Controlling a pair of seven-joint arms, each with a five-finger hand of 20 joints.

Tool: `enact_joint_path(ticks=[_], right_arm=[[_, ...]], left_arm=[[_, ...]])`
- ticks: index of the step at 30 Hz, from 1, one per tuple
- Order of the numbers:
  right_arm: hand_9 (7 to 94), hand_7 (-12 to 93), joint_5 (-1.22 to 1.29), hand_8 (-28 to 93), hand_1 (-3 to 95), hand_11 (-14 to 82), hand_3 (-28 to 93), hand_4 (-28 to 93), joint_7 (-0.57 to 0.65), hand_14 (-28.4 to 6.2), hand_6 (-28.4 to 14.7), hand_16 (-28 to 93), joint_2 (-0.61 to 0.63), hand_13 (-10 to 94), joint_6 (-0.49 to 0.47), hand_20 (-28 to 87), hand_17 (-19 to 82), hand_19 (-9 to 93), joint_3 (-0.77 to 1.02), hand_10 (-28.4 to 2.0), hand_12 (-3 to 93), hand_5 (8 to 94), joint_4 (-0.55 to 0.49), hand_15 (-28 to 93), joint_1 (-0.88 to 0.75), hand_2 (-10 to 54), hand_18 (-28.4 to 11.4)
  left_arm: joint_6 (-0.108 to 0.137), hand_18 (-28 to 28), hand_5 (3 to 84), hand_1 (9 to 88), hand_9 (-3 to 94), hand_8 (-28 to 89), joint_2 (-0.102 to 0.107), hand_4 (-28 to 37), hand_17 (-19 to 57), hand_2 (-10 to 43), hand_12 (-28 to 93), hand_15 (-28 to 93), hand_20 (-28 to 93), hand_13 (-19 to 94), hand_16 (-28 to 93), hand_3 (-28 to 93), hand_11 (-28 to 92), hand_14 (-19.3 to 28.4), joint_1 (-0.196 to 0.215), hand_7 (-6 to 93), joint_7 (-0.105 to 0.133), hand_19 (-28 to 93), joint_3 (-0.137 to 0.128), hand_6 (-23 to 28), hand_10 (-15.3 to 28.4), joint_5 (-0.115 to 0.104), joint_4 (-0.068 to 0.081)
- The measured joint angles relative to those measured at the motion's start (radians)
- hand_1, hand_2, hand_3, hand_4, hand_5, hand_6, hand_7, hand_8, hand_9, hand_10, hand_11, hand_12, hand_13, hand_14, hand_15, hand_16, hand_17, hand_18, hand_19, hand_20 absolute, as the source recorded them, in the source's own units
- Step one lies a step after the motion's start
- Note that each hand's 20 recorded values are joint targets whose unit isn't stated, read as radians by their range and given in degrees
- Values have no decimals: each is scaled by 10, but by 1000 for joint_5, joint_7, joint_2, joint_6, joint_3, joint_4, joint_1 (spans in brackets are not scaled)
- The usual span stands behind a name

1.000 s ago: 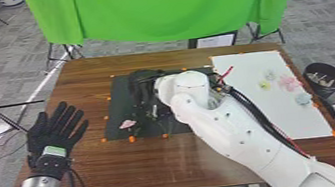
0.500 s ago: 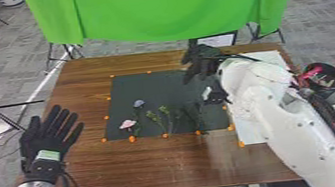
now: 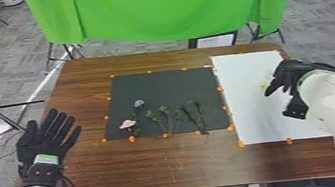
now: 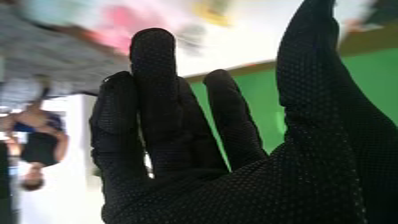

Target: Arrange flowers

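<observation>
Blue flower (image 3: 139, 104) is lying near-to-far, bloom farthest. Open right hand (image 3: 298, 73) is moving rightward over white paper (image 3: 261, 122).

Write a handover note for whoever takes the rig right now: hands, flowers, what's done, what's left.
Left hand: open, empty, at the table's left side.
Right hand: open, empty, over the white sheet.
On the dark mat, lower half: pink flower, bluish flower, green sprigs, dark sprigs.
On the white sheet: pink bloom, yellow bloom.
Done: a row of stems stands arranged on the mat.
Left: probably moving the sheet's blooms across to the mat.
</observation>
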Motion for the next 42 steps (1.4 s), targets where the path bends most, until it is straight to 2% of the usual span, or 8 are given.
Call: enact_joint_path(ticks=[6,13,16,22,26,31,33,42], right_arm=[[399,80,19,-85,395,61,738,-283,47,-154,-84,191,24,570,22,347,311,817,111,-211,139,427,-26,579,-114,-95,-246],[401,118,14,-103,454,91,763,-282,28,-135,-52,187,40,601,60,333,316,809,124,-140,117,426,22,562,-184,-95,-239],[478,142,-12,-119,466,119,743,-282,-16,-125,-34,180,42,621,112,331,327,814,65,-99,104,449,99,528,-157,-71,-237],[571,153,-34,-125,514,131,735,-283,-28,-101,-30,259,32,667,127,333,343,819,38,-97,117,534,146,426,-95,-45,-226],[663,158,-33,-119,528,151,733,-283,-27,-88,-36,327,32,701,143,334,359,823,52,-132,152,614,135,407,-118,-67,-216],[690,168,-54,-124,553,156,716,-283,-35,-77,-29,371,41,704,302,344,364,823,78,-119,200,632,85,404,-200,-95,-213],[640,166,-63,-124,543,151,710,-282,-39,-77,-23,373,45,699,326,348,369,833,86,-117,167,598,61,401,-221,-95,-213],[636,172,-12,-127,532,138,708,-283,-24,-85,-5,351,35,690,99,364,390,879,109,-104,151,599,54,424,-192,-95,-212]], left_arm=[[0,145,442,288,371,-86,-2,-283,-68,113,111,383,114,268,-68,724,219,155,13,138,2,361,-6,83,146,1,-4],[2,145,444,290,374,-87,-5,-283,-67,124,111,386,115,269,-68,722,220,155,23,139,6,362,-6,84,148,1,-8],[2,145,443,290,372,-87,-9,-283,-68,124,110,385,115,268,-69,722,218,155,31,137,6,362,-6,84,148,1,-12],[1,145,442,289,371,-87,-16,-283,-69,126,111,385,114,267,-69,721,219,155,30,137,0,363,4,84,148,3,-11],[1,145,442,287,370,-86,-18,-283,-69,126,111,384,114,266,-70,722,219,154,32,136,-1,363,4,85,147,3,-11],[1,145,441,288,370,-86,-18,-283,-69,125,111,384,114,266,-69,721,219,154,37,135,0,364,0,85,148,2,-11],[1,145,441,287,370,-86,-20,-283,-69,126,111,385,114,266,-69,721,219,154,38,135,-1,363,-1,85,148,2,-11],[1,145,441,287,369,-85,-22,-283,-69,126,111,385,113,265,-69,721,219,155,37,134,-9,363,0,85,148,2,-11]])
